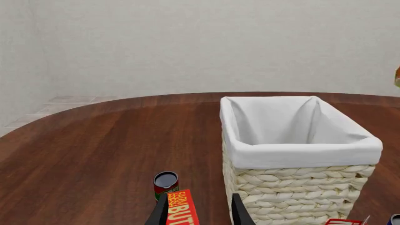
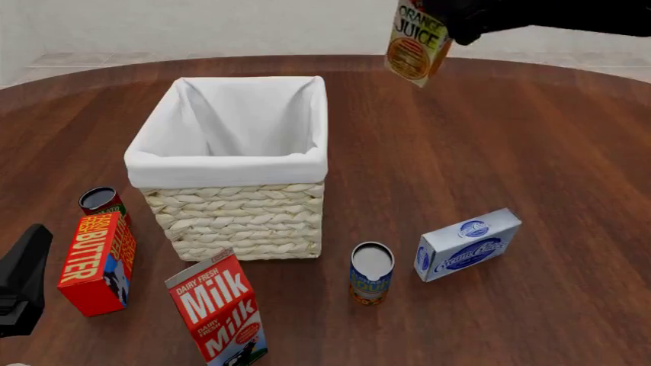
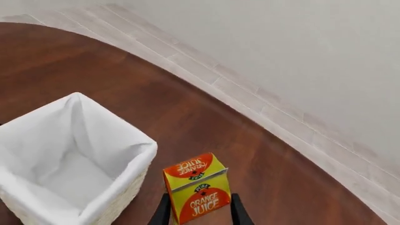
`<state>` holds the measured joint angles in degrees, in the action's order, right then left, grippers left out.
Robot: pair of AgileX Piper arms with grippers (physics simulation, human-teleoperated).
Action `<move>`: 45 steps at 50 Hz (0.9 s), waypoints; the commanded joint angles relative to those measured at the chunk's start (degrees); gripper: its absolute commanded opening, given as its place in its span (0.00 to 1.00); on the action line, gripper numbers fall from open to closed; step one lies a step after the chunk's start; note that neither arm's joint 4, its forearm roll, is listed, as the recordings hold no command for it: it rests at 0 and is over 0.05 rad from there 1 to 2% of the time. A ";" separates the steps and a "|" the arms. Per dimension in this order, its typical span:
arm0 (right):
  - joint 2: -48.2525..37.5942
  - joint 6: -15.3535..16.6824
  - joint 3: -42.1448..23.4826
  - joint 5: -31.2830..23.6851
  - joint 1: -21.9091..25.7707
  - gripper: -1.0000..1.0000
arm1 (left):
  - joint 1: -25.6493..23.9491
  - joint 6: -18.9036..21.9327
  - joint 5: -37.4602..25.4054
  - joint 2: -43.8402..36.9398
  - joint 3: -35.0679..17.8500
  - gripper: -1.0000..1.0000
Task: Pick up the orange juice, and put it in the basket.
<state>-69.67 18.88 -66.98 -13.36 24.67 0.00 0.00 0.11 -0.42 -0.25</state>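
The orange juice (image 2: 417,42) is a yellow carton with orange-fruit pictures. My right gripper (image 2: 460,21) is shut on it and holds it tilted high above the table, to the right of and beyond the basket (image 2: 239,217). In the right wrist view the carton (image 3: 195,187) sits between the fingers (image 3: 164,211), with the basket's white-lined rim (image 3: 128,176) beside it and lower. My left gripper (image 2: 23,278) is open and empty at the near left, next to the Butter box. Its fingers (image 1: 157,213) show in the left wrist view, with the basket (image 1: 300,187) ahead.
A red Butter box (image 2: 97,263) and a dark-topped can (image 2: 102,202) stand left of the basket. A red-and-white Milk carton (image 2: 219,316) stands in front of it. A white-topped can (image 2: 371,273) and a blue-white box (image 2: 468,244) lie to the near right.
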 commanded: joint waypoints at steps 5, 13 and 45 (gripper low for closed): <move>-0.82 -0.58 -4.66 -0.74 7.10 0.00 | 0.00 0.00 0.00 0.00 0.00 1.00; -2.48 -0.25 -6.68 -0.72 10.98 0.00 | 0.00 0.00 0.00 0.00 0.00 1.00; -11.07 -0.91 -11.20 1.27 21.83 0.00 | 0.00 0.00 0.00 0.00 0.00 1.00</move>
<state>-78.51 19.84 -76.97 -13.30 43.68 0.00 0.00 0.11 -0.42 -0.25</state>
